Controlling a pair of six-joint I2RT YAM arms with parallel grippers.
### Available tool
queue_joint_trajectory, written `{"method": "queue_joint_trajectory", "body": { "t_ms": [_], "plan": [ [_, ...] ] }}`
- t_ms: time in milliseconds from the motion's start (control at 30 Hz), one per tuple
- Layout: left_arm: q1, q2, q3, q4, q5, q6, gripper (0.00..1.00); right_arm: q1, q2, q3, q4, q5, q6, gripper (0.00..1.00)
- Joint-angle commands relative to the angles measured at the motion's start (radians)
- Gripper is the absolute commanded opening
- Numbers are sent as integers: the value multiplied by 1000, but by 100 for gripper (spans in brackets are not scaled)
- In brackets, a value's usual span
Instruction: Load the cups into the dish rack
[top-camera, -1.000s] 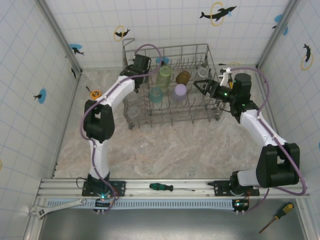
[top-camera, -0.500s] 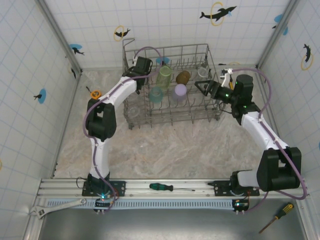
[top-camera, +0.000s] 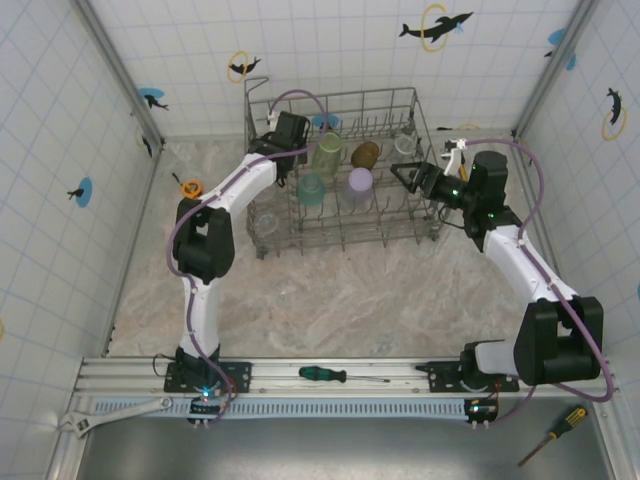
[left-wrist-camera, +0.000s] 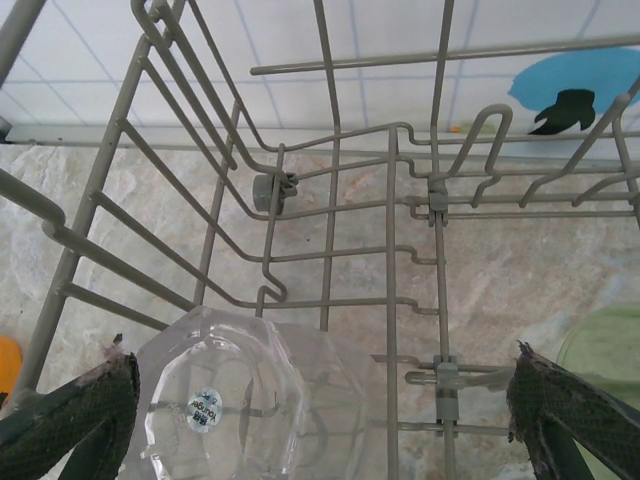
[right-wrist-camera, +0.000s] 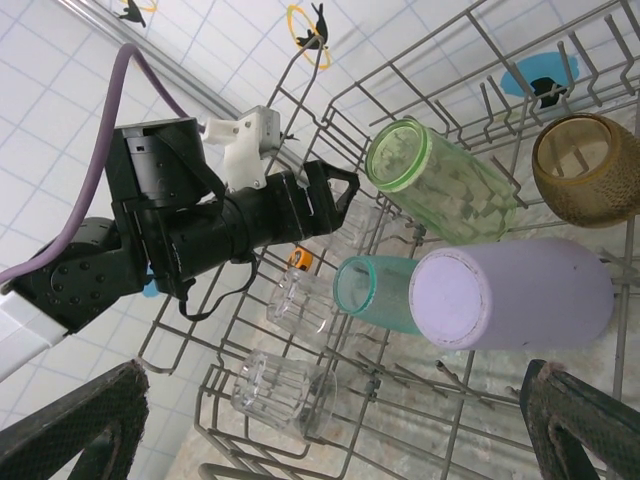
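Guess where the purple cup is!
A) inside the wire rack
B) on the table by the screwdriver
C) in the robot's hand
A: the purple cup sits among the wires of the dish rack, right beside the teal cup.

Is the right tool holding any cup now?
No, the right tool stands wide open and grips nothing; the cups lie in the rack ahead.

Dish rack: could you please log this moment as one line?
left hand open above clear cup in dish rack | right hand open at rack's right end | racked: green cup, amber cup, teal cup, lilac cup
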Motion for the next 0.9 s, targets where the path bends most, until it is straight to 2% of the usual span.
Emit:
{"method": "queue_joint_trajectory", "body": {
  "t_ms": [0, 133, 333, 467, 667, 767, 867],
  "plan": [
    [31, -82, 36, -3, -52, -56, 97, -6, -30, -15, 10, 3, 5, 99],
    [30, -133, 31, 17, 41, -90, 97, -8, -30, -15, 0, 5, 1, 99],
    [30, -234, -32, 118, 256, -119, 97, -35, -27, -18, -32, 5, -17, 99],
    [31, -287, -58, 145, 317, -138, 97, -75, -20, -24, -62, 2, -23, 99],
    [31, -388, -116, 162, 298, -144, 97, -156, -22, -28, -109, 2, -35, 99],
    [32, -456, -199, 175, 178, -180, 97, -186, -26, -28, -130, 10, -53, 99],
    [32, -520, -284, 205, 85, -153, 98, -210, -30, -30, -145, 52, -65, 99]
  ]
}}
